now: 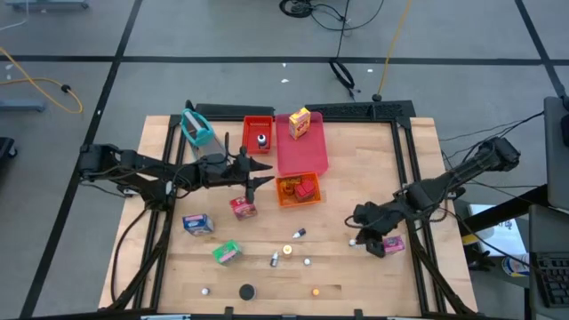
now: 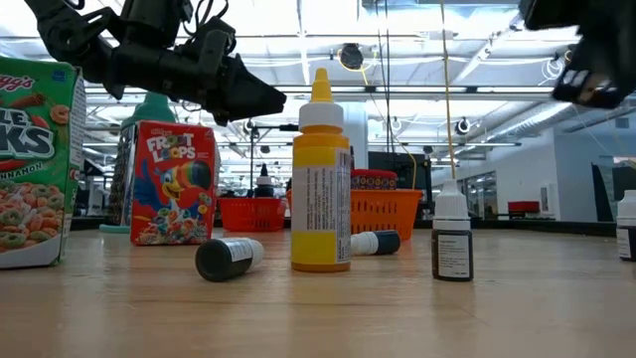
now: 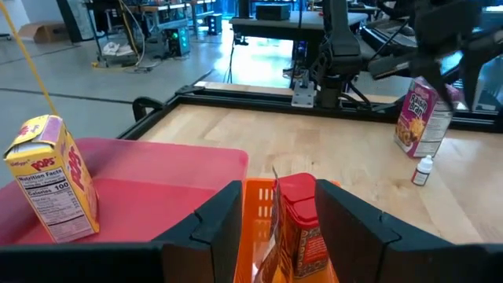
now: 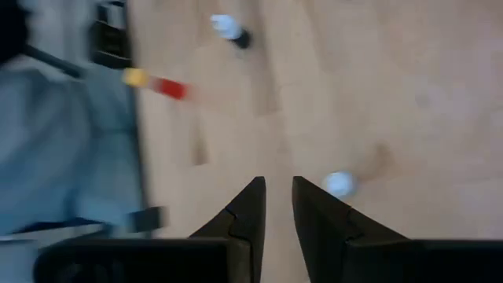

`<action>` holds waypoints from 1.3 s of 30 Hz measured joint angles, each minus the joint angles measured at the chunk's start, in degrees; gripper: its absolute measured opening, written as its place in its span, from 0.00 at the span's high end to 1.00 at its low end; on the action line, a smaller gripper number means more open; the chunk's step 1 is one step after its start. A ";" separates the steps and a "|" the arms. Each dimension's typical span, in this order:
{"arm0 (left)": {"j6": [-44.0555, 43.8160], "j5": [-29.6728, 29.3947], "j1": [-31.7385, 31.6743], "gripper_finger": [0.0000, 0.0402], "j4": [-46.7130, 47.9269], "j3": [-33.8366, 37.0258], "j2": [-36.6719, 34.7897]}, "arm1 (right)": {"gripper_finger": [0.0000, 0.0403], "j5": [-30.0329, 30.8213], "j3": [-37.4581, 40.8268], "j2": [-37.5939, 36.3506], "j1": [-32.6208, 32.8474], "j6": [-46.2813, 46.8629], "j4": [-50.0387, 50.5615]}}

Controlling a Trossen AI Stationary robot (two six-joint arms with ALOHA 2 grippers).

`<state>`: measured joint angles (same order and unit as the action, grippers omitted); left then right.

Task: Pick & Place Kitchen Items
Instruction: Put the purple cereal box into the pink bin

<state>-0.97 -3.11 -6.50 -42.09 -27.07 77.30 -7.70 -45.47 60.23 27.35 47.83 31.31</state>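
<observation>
My left gripper (image 1: 264, 180) hangs open just left of the orange tray (image 1: 283, 201). In its wrist view the fingers frame a red packet (image 3: 302, 224) standing in that tray, without touching it. My right gripper (image 1: 363, 216) hovers over the table's right part, its fingers (image 4: 279, 196) a narrow gap apart with nothing between them. A pink box (image 1: 392, 243) and a small white bottle (image 1: 353, 241) stand on the wood beside it. A yellow box (image 1: 300, 123) stands on the pink tray (image 1: 307, 156). Blue (image 1: 197, 223), green (image 1: 227, 252) and red (image 1: 242, 208) boxes lie on the table.
A red tray (image 1: 249, 124) holding a small bottle stands beside the teal basket (image 1: 197, 127) at the back. Several tiny bottles (image 1: 288, 250) and caps (image 1: 246, 291) are scattered near the front edge. A white cap (image 4: 339, 183) lies under my right gripper.
</observation>
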 joint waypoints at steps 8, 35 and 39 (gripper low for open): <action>-0.48 0.00 0.15 0.59 -0.02 0.00 0.00 | 0.96 0.03 0.00 -8.15 5.49 6.51 -6.63; -1.99 -4.52 0.21 0.59 -0.04 0.00 0.04 | 0.99 -4.50 -0.04 -1.88 16.52 18.40 -18.69; -2.02 -4.52 0.20 0.59 -0.07 0.00 0.04 | 0.99 -4.31 -0.04 -1.91 16.44 16.94 -18.96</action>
<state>-2.99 -7.64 -6.31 -42.15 -27.07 77.34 -12.01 -45.52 58.33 43.79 64.77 12.35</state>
